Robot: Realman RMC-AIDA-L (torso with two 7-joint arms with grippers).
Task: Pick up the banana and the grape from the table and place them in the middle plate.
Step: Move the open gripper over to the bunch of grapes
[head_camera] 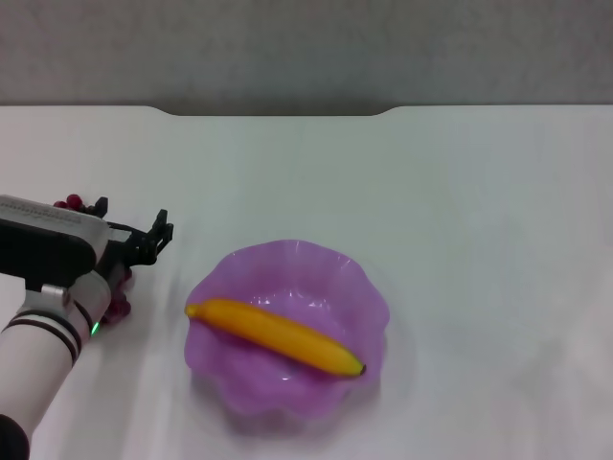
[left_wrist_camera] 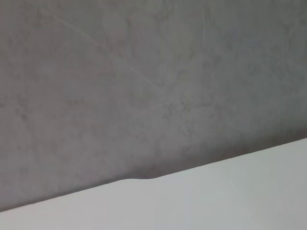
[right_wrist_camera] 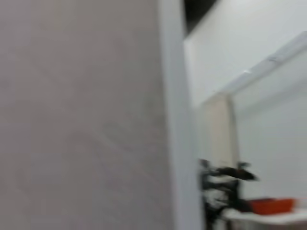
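Note:
The banana (head_camera: 278, 336) lies slantwise inside the purple scalloped middle plate (head_camera: 362, 287) at the centre of the white table (head_camera: 431, 192). The grape bunch (head_camera: 119, 306) lies on the table left of the plate. It is mostly hidden under my left arm, with a few red grapes also showing above the arm (head_camera: 73, 202). My left gripper (head_camera: 134, 217) hovers over the bunch with its fingers spread and nothing between them. My right gripper is out of view. The left wrist view shows only the table (left_wrist_camera: 230, 196) and the wall.
The table's notched far edge (head_camera: 278, 113) meets a grey wall. The right wrist view shows a pale wall and a distant room, nothing of the table.

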